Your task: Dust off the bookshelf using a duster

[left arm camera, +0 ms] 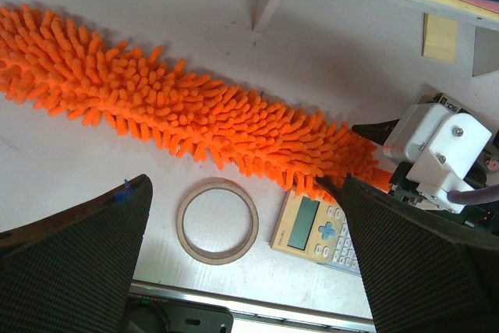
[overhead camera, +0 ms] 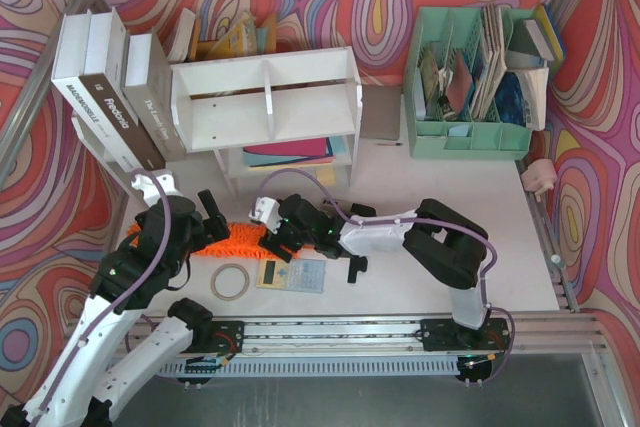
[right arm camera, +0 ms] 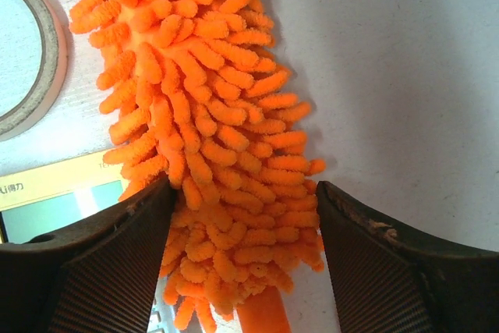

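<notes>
Straddling the duster [right arm camera: 210, 115] at its handle end on the desk [right arm camera: 405, 76], the right pincer [right arm camera: 245, 216] stands open; the left pincer [left arm camera: 245, 224] hangs wide open above the fluff.

Bright even light, soft faint shadows (mostly sharp focus)

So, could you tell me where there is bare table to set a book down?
Bare table lies between the green organizer and the right arm. The front left is crowded: duster, tape ring, calculator.
</notes>
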{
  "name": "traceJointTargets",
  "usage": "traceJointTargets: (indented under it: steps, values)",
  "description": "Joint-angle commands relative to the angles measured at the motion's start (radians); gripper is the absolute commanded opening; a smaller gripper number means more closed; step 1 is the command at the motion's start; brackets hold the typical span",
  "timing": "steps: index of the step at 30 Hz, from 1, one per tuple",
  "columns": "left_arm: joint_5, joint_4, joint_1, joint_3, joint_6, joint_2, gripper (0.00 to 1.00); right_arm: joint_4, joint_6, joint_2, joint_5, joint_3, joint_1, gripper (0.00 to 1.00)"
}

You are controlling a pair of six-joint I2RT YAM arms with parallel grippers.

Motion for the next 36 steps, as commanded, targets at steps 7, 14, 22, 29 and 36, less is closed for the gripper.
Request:
traceJointTargets:
  steps: [7,14,22,29,36]
  values:
    - [-0.012,-0.007,0.001,-0.016,-0.003,-0.005,0.98,0.012,-0.039,0.034,0.064,0.010,0.011,0.59]
    - [-0.013,-0.007,0.001,-0.016,-0.004,-0.005,0.99,0.023,-0.061,0.052,0.089,0.006,0.037,0.68]
    - [-0.014,-0.007,0.001,-0.016,-0.004,-0.002,0.98,0.025,-0.063,0.064,0.106,0.012,0.038,0.60]
    - [-0.022,-0.012,0.001,-0.014,-0.006,0.004,0.99,0.016,-0.099,0.051,0.125,0.018,0.040,0.45]
    - [-0.037,-0.019,0.001,-0.011,-0.010,0.014,0.99,0.028,-0.151,0.027,0.128,0.019,0.057,0.30]
